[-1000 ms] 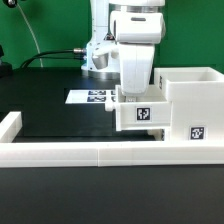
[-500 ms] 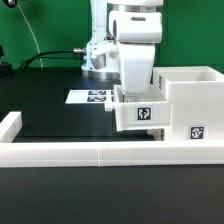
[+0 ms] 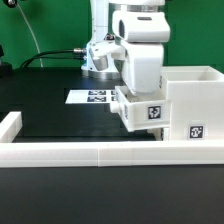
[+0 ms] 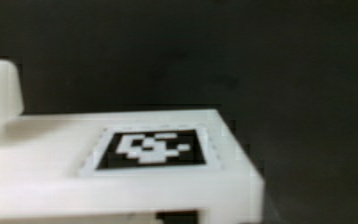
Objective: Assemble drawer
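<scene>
Exterior view: the gripper (image 3: 140, 92) holds the drawer (image 3: 142, 110) tilted, lifted off the mat near the table's (image 3: 60, 120) front-right corner, just beside the housing (image 3: 193, 105), which sits against the front rail (image 3: 90, 153); the marker board (image 3: 95, 97) lies behind. Its fingers are hidden, so the grip is only judged closed.

Wrist view: the drawer's tag (image 4: 153, 148) shows in the lower left of the frame; no fingers show.

Insertion seems in hand; next, level the drawer and align it with the housing's opening.
</scene>
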Action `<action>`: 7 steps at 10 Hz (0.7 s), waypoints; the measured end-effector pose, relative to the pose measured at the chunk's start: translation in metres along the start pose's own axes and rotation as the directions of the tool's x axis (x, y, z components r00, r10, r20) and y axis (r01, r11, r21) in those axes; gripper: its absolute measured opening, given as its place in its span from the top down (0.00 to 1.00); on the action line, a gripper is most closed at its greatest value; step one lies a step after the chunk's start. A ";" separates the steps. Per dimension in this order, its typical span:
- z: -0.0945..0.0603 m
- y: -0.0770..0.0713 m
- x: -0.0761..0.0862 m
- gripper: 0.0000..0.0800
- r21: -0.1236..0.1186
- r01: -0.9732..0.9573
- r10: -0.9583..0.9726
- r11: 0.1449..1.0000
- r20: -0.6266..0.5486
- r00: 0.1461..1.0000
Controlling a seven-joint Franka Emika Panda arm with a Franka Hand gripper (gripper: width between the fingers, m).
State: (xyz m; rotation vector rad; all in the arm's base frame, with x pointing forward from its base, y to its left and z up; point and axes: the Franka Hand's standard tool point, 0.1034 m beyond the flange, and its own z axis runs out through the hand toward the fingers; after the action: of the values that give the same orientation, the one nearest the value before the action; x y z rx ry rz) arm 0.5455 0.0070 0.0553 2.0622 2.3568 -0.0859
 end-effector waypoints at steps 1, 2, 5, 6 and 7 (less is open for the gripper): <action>0.000 0.002 0.000 0.94 -0.009 0.025 -0.025 1.000 0.012 1.000; 0.000 0.002 -0.001 0.94 -0.014 0.020 -0.020 1.000 0.014 1.000; 0.000 0.003 -0.001 0.94 -0.014 0.019 -0.019 1.000 0.014 1.000; 0.000 0.003 0.000 0.94 -0.015 -0.007 0.007 1.000 0.012 1.000; -0.001 0.003 0.004 0.94 -0.016 -0.043 0.044 0.999 0.011 0.999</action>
State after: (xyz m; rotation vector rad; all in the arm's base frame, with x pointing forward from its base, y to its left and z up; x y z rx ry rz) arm 0.5481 0.0117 0.0555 2.0993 2.2978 -0.0783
